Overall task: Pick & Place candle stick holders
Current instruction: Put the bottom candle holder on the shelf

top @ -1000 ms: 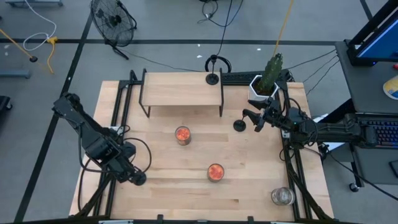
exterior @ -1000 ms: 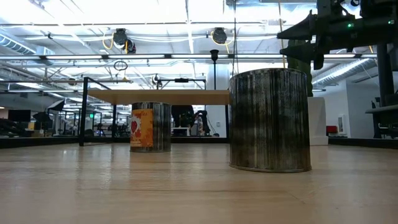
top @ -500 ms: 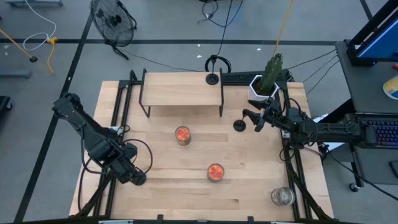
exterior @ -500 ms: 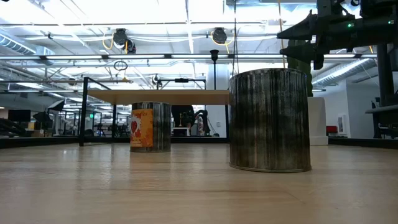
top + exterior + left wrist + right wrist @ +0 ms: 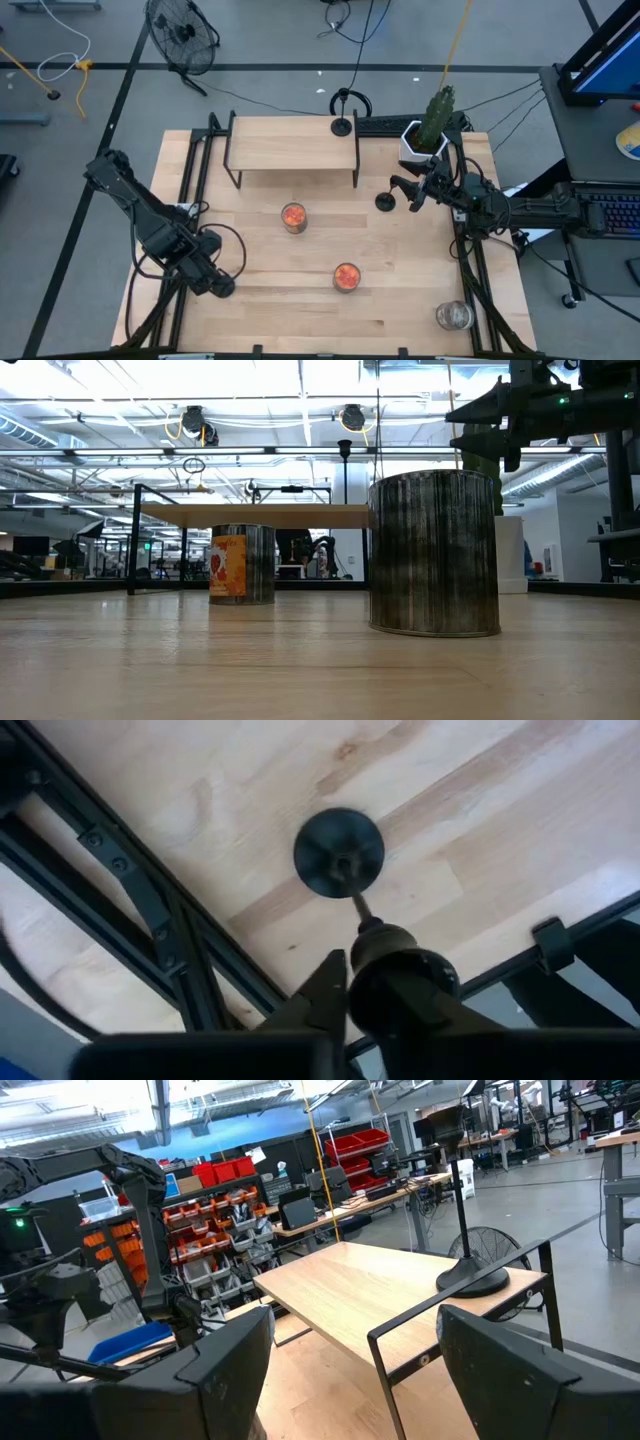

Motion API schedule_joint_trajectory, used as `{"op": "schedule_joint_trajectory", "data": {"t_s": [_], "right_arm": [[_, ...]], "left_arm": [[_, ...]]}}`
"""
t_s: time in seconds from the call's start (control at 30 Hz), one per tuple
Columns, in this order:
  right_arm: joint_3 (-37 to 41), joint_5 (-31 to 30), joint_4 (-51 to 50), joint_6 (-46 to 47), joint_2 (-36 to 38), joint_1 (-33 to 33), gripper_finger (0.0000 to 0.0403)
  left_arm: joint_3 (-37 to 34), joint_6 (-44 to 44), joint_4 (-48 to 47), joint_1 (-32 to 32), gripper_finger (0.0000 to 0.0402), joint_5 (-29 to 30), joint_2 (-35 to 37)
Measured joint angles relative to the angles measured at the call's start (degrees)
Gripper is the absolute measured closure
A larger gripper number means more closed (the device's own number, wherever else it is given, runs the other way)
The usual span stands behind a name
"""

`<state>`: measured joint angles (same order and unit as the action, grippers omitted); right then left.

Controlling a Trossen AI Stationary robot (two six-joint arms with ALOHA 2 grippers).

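A small black metal candle stick holder with a round flat base stands at the wooden table's front left edge, its stem and cup gripped by the left tool. A second holder stands just beside the right tool, whose fingers spread wide. A third stands on the raised wooden shelf.

Pale smooth wood table, matt black metal holder
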<state>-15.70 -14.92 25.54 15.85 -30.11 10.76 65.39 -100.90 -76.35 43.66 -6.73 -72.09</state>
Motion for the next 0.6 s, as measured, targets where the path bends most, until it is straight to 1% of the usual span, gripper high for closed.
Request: {"op": "schedule_joint_trajectory", "data": {"t_s": [0.07,0.17,0.3,0.6], "right_arm": [[0.00,0.00,0.00,0.00,0.00,0.00,0.0128],[0.00,0.00,0.04,-0.02,0.02,0.00,0.0128],[-0.01,0.00,0.86,-0.02,0.02,0.00,0.0128],[-0.02,0.00,1.27,-0.17,0.00,0.01,0.0128]], "left_arm": [[0.17,-0.17,1.14,0.02,0.0389,1.24,0.08],[0.13,-0.43,0.34,0.00,0.0384,2.26,0.06],[0.13,-0.71,0.59,0.00,0.0393,2.32,0.06],[0.05,0.19,1.23,0.00,0.0394,2.35,0.48]]}}
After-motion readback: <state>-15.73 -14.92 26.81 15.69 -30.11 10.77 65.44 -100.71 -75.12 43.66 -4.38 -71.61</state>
